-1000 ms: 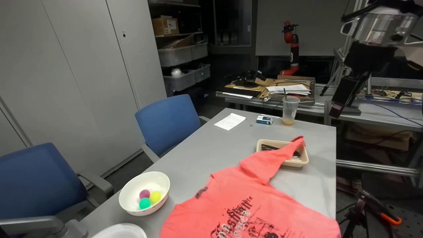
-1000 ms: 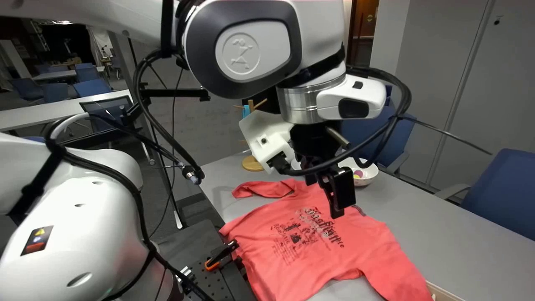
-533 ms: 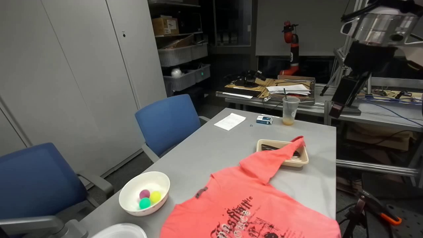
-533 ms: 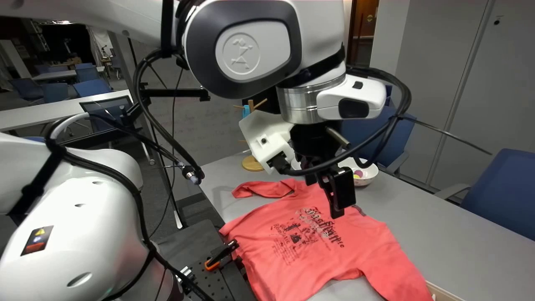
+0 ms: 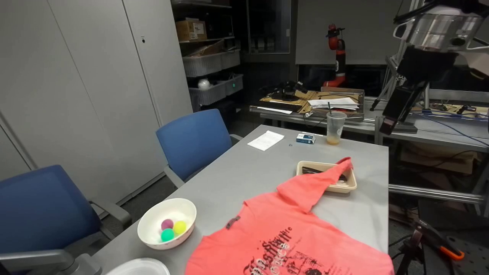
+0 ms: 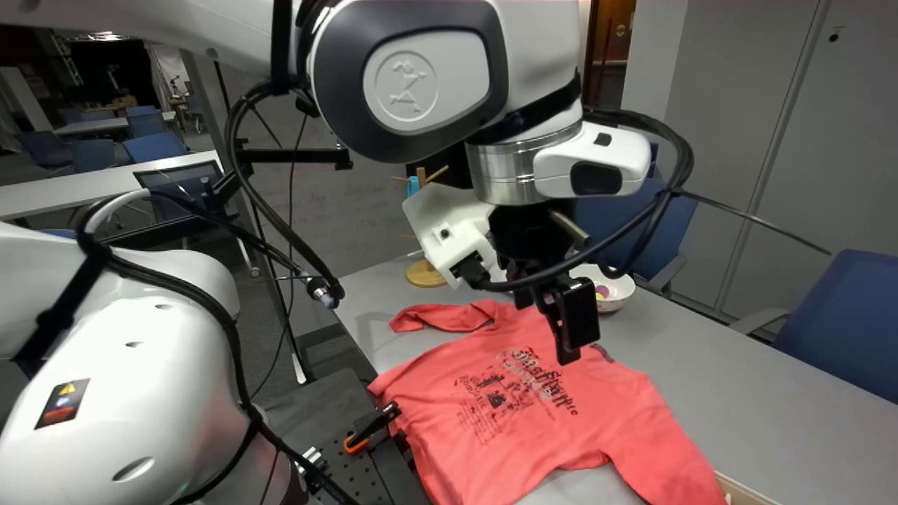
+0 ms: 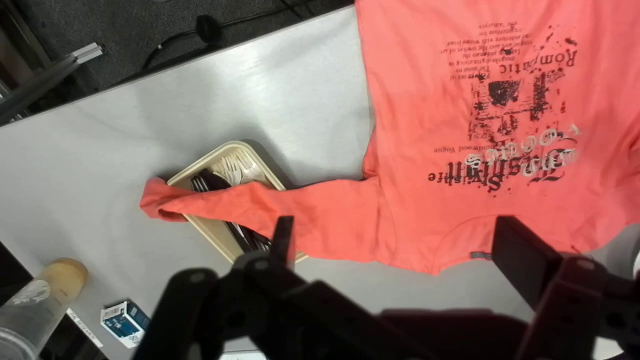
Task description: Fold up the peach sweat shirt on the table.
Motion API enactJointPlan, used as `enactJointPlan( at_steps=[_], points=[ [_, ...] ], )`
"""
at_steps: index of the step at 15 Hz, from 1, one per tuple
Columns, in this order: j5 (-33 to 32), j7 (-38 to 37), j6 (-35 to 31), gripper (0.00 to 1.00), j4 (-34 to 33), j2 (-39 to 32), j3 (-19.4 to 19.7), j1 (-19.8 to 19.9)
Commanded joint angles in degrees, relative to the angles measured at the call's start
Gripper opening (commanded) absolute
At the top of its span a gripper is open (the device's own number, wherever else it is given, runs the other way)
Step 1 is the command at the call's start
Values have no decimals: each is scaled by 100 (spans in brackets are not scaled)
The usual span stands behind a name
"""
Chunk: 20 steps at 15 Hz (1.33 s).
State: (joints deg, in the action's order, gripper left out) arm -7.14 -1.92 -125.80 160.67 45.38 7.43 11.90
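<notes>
The peach sweat shirt [image 5: 290,236] lies spread front-up on the grey table [image 5: 229,179], dark lettering showing; it also shows in an exterior view [image 6: 519,414] and in the wrist view [image 7: 425,110]. One sleeve lies across a cream tray, its cuff past the tray's edge. The other sleeve is bent beside the body in an exterior view [image 6: 442,315]. My gripper [image 7: 395,220] is open and empty, fingers wide apart, above the table and the shirt. The gripper also shows raised in an exterior view [image 6: 547,330]; in an exterior view its fingertip [image 5: 388,125] is at the right.
The cream tray [image 7: 215,232] holds forks and other cutlery under the sleeve. A white bowl [image 5: 149,221] with coloured balls and a white plate [image 5: 139,267] stand by the shirt. A cup [image 5: 336,126], a small blue box [image 5: 305,138] and paper [image 5: 266,140] lie at the far end.
My gripper has shifted by a very small amount, slightly upward. The shirt and the other things have not moved.
</notes>
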Motion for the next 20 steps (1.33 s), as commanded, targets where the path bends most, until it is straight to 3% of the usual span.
enactJointPlan(
  at_steps=[1,4,5,7,8,12,20],
  points=[
    [-51,72,143,100,-71,-40,-48,47],
    [-78,246,476,100,-205,-120,-3,-5],
    [232,-230,76,100,-794,-1225,-410,-445],
    [322,-388,82,100,-1062,-1563,-609,-559],
    [191,-125,165,100,-525,-711,-354,-369],
    [222,-399,100,100,-959,-1517,-615,-577],
    [241,-421,71,100,-1057,-1738,-743,-709]
  ],
)
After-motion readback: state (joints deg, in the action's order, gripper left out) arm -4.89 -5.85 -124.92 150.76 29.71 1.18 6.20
